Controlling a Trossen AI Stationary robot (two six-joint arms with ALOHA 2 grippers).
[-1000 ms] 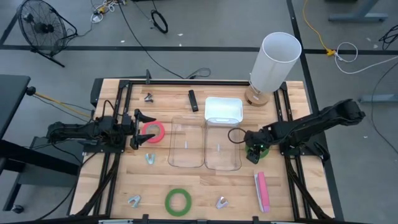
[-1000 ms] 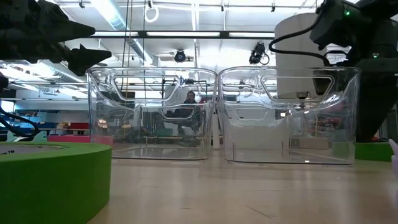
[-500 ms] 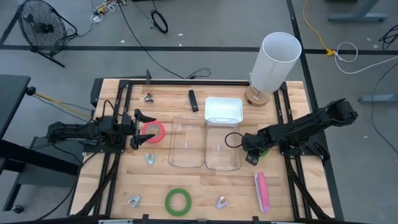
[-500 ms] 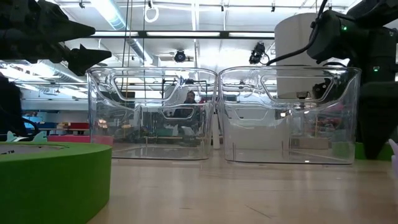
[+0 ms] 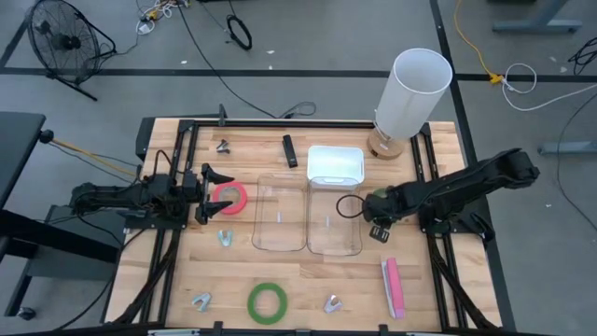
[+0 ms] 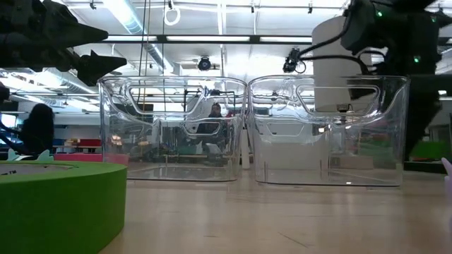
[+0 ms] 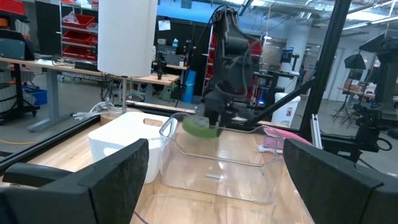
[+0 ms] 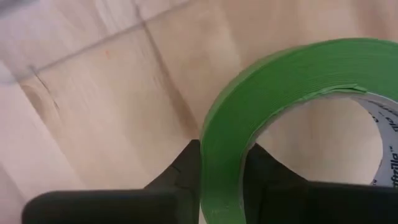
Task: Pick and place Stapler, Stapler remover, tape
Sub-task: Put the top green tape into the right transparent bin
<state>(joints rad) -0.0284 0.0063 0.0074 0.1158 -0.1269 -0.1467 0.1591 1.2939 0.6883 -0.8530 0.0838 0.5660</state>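
Right wrist view shows the right gripper (image 8: pixel 221 171) with its fingers pinched on the wall of a green tape roll (image 8: pixel 292 93), lifted just beside the clear bin (image 5: pixel 334 215), so carrying it over the bin seems next, while the left gripper (image 5: pixel 213 194) waits wide open beside the red tape roll (image 5: pixel 230 197) on the bench (image 5: pixel 308 289).

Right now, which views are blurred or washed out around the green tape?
Right wrist view: green tape fills the right of the frame, wood behind soft. Low view: ceiling lights glare through the clear bins, near green roll blurred. High view: evenly lit.
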